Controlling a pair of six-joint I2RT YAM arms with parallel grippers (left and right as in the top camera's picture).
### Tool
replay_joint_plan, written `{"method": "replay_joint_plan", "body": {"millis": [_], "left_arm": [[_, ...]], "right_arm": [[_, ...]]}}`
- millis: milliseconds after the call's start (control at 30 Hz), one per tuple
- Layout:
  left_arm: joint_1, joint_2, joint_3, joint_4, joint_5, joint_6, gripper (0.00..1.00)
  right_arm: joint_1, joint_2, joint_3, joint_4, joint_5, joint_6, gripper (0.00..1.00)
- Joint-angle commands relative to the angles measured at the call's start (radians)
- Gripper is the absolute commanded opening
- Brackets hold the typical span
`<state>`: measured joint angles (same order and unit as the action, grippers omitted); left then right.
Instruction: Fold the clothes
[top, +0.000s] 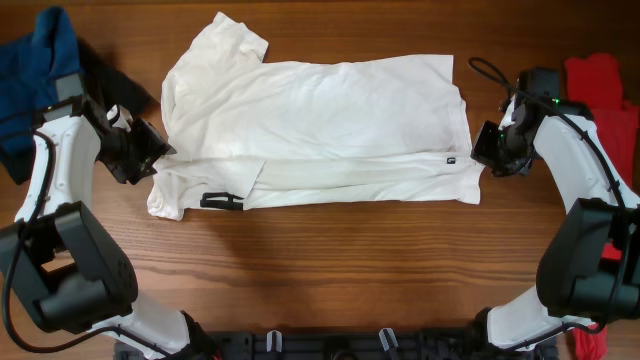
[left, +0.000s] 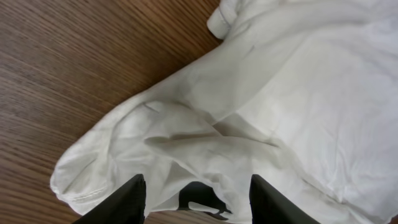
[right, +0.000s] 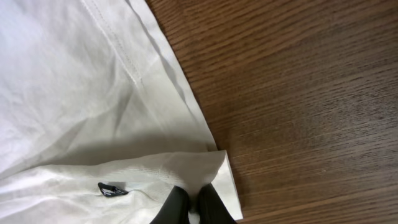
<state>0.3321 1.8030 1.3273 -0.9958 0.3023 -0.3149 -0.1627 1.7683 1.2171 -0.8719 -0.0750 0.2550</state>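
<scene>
One white T-shirt on wooden table, left fingers apart, right fingers pinching its hem

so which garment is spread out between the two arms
The white T-shirt, laid out flat in the middle. The blue garment and dark piece sit bunched at the far left, the red one at the far right.

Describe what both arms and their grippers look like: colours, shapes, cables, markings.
Both the left arm and right arm have white tubular links joined by bulky black rounded joints. The left gripper and right gripper are black; the fingers are flat, matte black blades. A black cable loops by the right wrist, where a small green light glows.
</scene>
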Motion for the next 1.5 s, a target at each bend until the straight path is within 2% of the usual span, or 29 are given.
{"method": "replay_joint_plan", "body": {"millis": [0, 167, 433, 667, 1033, 1467], "left_arm": [[-0.028, 0.006, -0.002, -0.002, 0.029, 0.054, 0.55], [-0.054, 0.013, -0.002, -0.017, -0.017, 0.06, 0.55], [-0.056, 0.013, -0.002, -0.112, -0.053, -0.077, 0.55], [-0.056, 0.016, -0.002, -0.085, -0.106, -0.193, 0.55], [-0.056, 0.093, -0.002, -0.04, -0.116, -0.218, 0.56], [-0.059, 0.112, -0.002, 0.04, -0.109, -0.218, 0.51]], "right_arm": [[0.002, 0.015, -0.002, -0.007, -0.012, -0.019, 0.05], [0.002, 0.015, -0.002, -0.014, -0.012, -0.02, 0.05], [0.002, 0.015, -0.002, -0.034, -0.012, -0.046, 0.05], [0.002, 0.015, -0.002, -0.04, -0.012, -0.046, 0.04], [0.002, 0.015, -0.002, -0.045, -0.012, -0.046, 0.04], [0.002, 0.015, -0.002, -0.05, -0.012, -0.046, 0.04]]}}
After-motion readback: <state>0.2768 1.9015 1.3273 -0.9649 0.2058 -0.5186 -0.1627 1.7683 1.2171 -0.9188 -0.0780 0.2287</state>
